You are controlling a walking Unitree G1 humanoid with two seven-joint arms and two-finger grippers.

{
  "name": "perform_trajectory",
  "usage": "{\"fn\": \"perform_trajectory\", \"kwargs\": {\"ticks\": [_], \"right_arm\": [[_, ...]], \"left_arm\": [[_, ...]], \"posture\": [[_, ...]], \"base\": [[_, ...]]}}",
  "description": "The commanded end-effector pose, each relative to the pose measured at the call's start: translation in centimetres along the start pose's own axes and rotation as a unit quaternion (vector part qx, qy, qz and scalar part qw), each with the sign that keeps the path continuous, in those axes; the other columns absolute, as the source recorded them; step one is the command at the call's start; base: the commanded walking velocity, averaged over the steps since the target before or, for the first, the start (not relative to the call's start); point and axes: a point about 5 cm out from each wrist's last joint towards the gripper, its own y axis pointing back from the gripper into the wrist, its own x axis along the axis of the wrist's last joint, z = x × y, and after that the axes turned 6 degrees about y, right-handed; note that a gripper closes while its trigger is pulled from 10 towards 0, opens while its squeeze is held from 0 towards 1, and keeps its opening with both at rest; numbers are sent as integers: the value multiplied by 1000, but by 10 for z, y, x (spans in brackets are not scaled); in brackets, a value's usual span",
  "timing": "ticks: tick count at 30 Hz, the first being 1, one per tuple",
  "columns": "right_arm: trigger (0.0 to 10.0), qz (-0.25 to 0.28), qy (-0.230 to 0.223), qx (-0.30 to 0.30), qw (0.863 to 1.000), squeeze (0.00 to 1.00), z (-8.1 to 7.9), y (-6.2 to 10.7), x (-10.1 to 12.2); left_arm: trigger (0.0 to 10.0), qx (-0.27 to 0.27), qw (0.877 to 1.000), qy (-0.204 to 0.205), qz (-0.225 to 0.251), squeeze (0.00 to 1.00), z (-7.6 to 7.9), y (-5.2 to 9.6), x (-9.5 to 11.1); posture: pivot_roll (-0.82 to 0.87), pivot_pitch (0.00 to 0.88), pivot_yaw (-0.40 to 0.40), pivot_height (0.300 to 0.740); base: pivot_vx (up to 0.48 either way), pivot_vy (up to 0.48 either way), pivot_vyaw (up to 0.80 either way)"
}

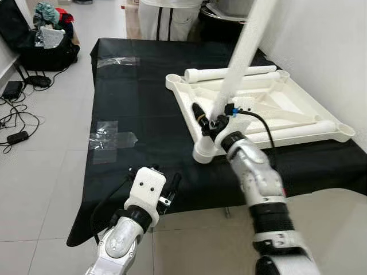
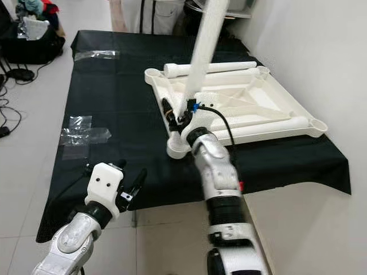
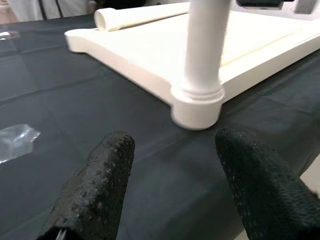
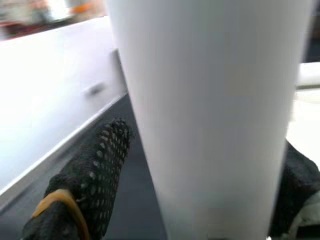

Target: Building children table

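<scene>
A white children's table top (image 1: 298,109) lies upside down on the black cloth, right side. A white leg (image 1: 243,51) stands up, tilted, from the near left corner socket (image 1: 205,152). My right gripper (image 1: 211,119) is open around that leg just above the socket; its fingers (image 4: 95,165) do not grip the tube (image 4: 210,120). Three more legs lie on the top: two at the far edge (image 1: 229,73), one along the near edge (image 1: 304,133). My left gripper (image 1: 167,193) hovers open near the cloth's front edge, pointing at the socket (image 3: 196,107); its fingers (image 3: 95,190) hold nothing.
The black cloth (image 1: 137,103) covers a low platform; clear tape patches (image 1: 109,138) stick to it at left. A person in white trousers (image 1: 167,20) stands at the far end. A black bag (image 1: 46,48) and cables (image 1: 14,114) lie on the tiled floor left. A white wall runs along the right.
</scene>
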Motion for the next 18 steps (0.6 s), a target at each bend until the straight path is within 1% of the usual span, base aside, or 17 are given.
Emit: {"fn": "perform_trajectory", "kwargs": {"ticks": [1,2,4,5,7,8,9,10,11,12,13,14,15,16,17,18], "right_arm": [[10000,-39,-13,153,987,0,-27,1,-14],[10000,-43,-8,174,984,0,-28,2,-15],[10000,-58,-2,234,971,0,-34,4,-17],[10000,-63,1,253,965,0,-36,4,-19],[10000,-66,8,262,963,0,-38,3,-20],[10000,-68,18,245,967,0,-37,-3,-22],[10000,-68,18,245,967,0,-37,-3,-22],[2196,-68,29,220,973,0,-35,-9,-24],[0,-68,44,192,978,0,-32,-13,-25],[0,-65,55,142,986,0,-27,-19,-25],[0,-63,59,114,990,0,-24,-21,-24],[0,-63,59,114,990,0,-24,-21,-24],[0,-62,59,72,994,0,-17,-23,-23],[0,-64,48,6,997,0,-6,-24,-22],[0,-64,48,6,997,0,-6,-24,-22],[0,-66,39,-35,996,0,1,-23,-21]], "left_arm": [[10000,-3,1000,6,-2,0,4,0,-1],[10000,-3,1000,6,-2,0,4,0,-1],[10000,-2,1000,6,-2,0,4,0,-2],[10000,-2,1000,5,-2,0,4,0,-2],[10000,-1,1000,5,-2,0,4,0,-2],[10000,-1,1000,5,-2,0,4,0,-2],[10000,-1,1000,5,-2,0,4,0,-2],[10000,-1,1000,5,-2,0,4,0,-2],[10000,-1,1000,5,-2,0,4,0,-2],[10000,-1,1000,5,-3,0,4,0,-2],[10000,-1,1000,5,-3,0,3,0,-2],[10000,-1,1000,5,-3,0,3,0,-2],[10000,-1,1000,5,-2,0,3,1,-2],[10000,-1,1000,5,-3,0,3,1,-2],[10000,-1,1000,5,-3,0,3,1,-2],[10000,-1,1000,5,-3,0,3,1,-2]], "posture": [[72,151,-141,740],[72,151,-141,740],[73,153,-141,740],[73,154,-141,740],[75,153,-142,740],[75,155,-141,740],[75,155,-141,740],[75,155,-141,740],[75,154,-140,740],[75,155,-141,740],[75,155,-141,740],[75,155,-141,740],[75,154,-141,740],[74,153,-138,740],[74,153,-138,740],[74,152,-138,740]], "base": [[0,0,0],[0,0,0],[0,0,0],[0,0,0],[0,0,0],[0,0,0],[0,0,0],[0,0,0],[0,0,0],[0,0,0],[0,0,0],[0,0,0],[0,0,0],[0,0,0],[0,0,0],[0,0,0]]}}
